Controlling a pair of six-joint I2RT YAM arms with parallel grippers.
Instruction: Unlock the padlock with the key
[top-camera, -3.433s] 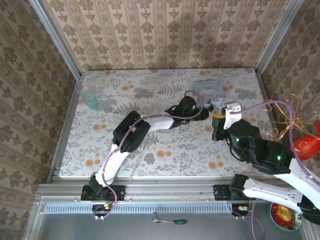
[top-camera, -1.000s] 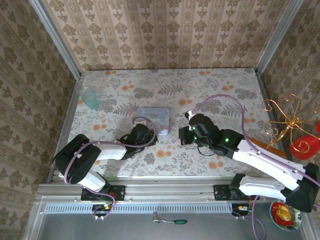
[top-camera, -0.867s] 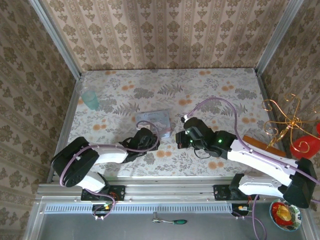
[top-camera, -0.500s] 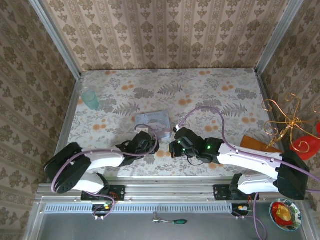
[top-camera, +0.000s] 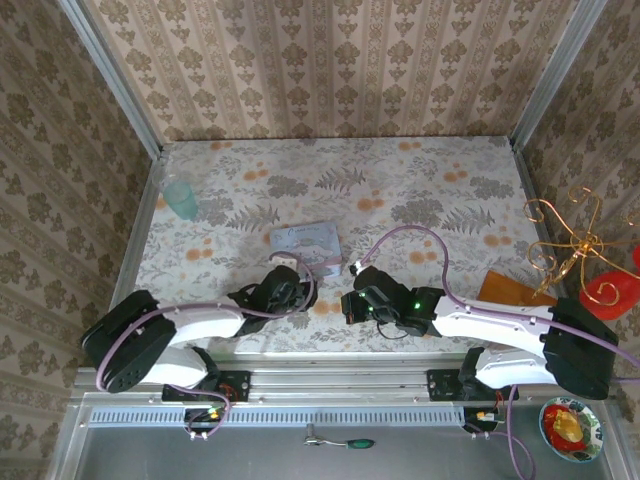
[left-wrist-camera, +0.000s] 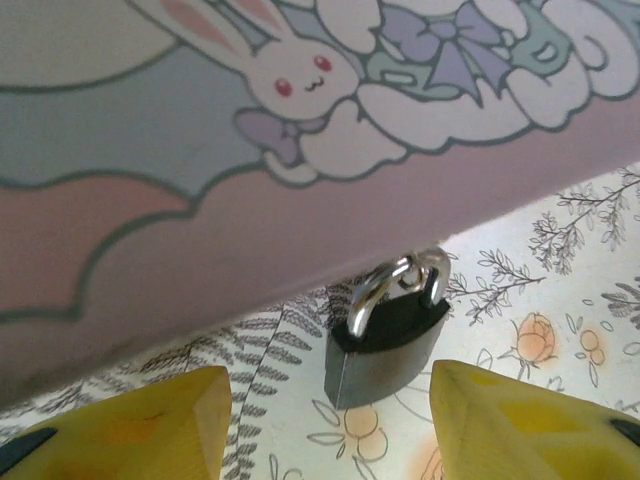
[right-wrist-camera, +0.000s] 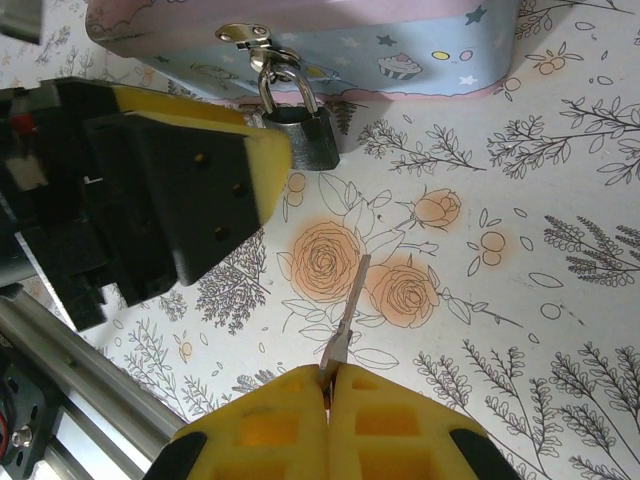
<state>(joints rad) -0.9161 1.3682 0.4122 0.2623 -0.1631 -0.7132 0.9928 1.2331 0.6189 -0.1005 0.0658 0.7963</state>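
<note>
Tiny dark-bodied padlock (left-wrist-camera: 385, 335), silvery shackle: likely light, rigid, swingy; pinch flat body sides. Spread left gripper (left-wrist-camera: 330, 398) straddling it; right gripper (right-wrist-camera: 329, 385) clenching thin silvery key (right-wrist-camera: 348, 315).

Left arm (top-camera: 190, 325): folded low over the near edge of the bench (top-camera: 450, 170), elbow out to the left, white forearm running right toward the middle. The left jaws stand apart. In the left wrist view the two yellow pads (left-wrist-camera: 130, 425) sit at the lower corners with a clear gap between them.

Right arm (top-camera: 490, 322): mirrored, elbow far right, forearm reaching left. Its wrist is near the left arm's wrist, not touching. The right jaws are pressed together, pinching the key (right-wrist-camera: 346, 312) by its head, blade sticking out ahead of the tips.
</note>
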